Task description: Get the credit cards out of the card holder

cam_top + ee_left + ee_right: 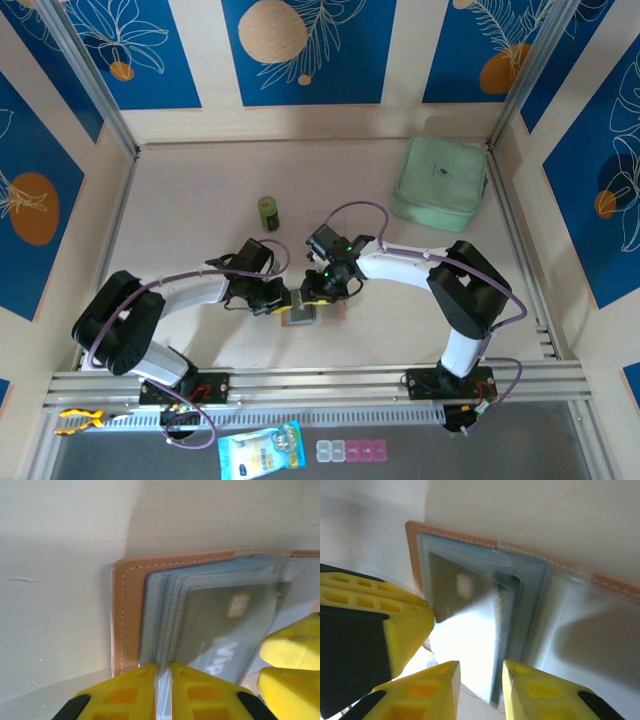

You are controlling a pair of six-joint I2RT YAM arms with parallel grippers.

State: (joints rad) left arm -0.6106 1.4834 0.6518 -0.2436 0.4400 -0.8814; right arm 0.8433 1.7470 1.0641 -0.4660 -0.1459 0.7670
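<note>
The card holder (303, 314) lies open on the table between my two grippers. Its tan-pink leather edge (127, 610) frames a stack of grey clear sleeves (530, 595). A dark credit card (220, 630) with white print sits inside the top sleeve, and it appears again as a dark card (457, 592) under glare. My left gripper (164, 680) is slightly open around the near edges of the sleeves. The right gripper (480, 690) stands open over the holder, with a glossy sleeve edge in the gap between its yellow fingers. The right fingers (292, 652) reach in beside the card.
A mint-green case (440, 180) rests at the far right of the table. A small dark green cylinder (268, 212) stands behind the holder. A blue packet (260, 450) and a clear plastic box (350, 451) lie below the front rail.
</note>
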